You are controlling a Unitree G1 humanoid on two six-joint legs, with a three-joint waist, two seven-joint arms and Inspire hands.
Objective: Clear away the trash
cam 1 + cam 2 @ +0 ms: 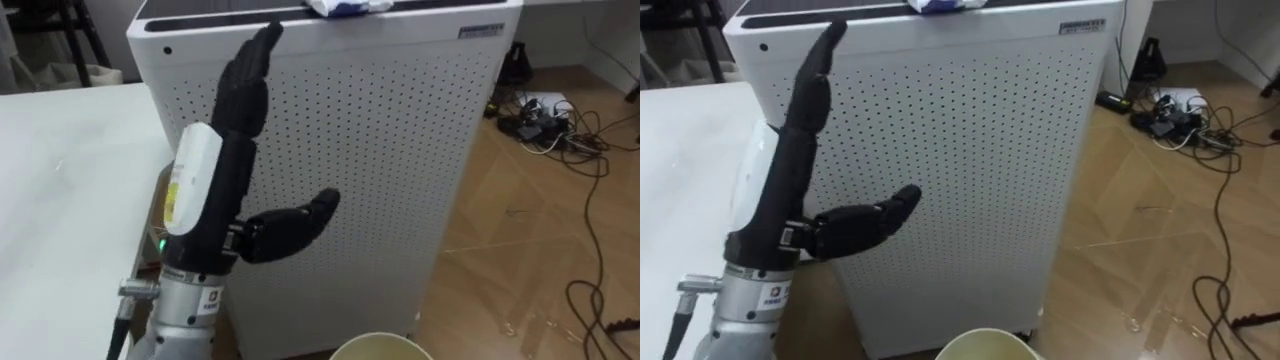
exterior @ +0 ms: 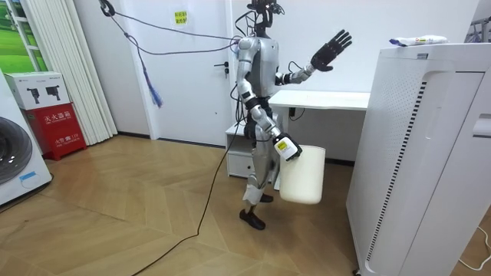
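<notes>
A crumpled white and blue wrapper [image 1: 345,6] lies on top of a tall white perforated cabinet [image 1: 370,150], at its near edge; the room view shows the wrapper [image 2: 418,40] on that top too. My left hand [image 1: 240,110] is raised in front of the cabinet's face, below and left of the wrapper, open with straight fingers and the thumb spread out. It holds nothing. In the room view my right hand [image 2: 287,147] hangs low at my side, shut on the rim of a white bin [image 2: 303,176]. The bin's rim [image 1: 380,347] shows at the bottom edge.
A white table [image 1: 70,180] stands at my left, close against the cabinet. A tangle of cables and plugs [image 1: 545,115] lies on the wooden floor to the right. In the room view I stand at the left end of the table.
</notes>
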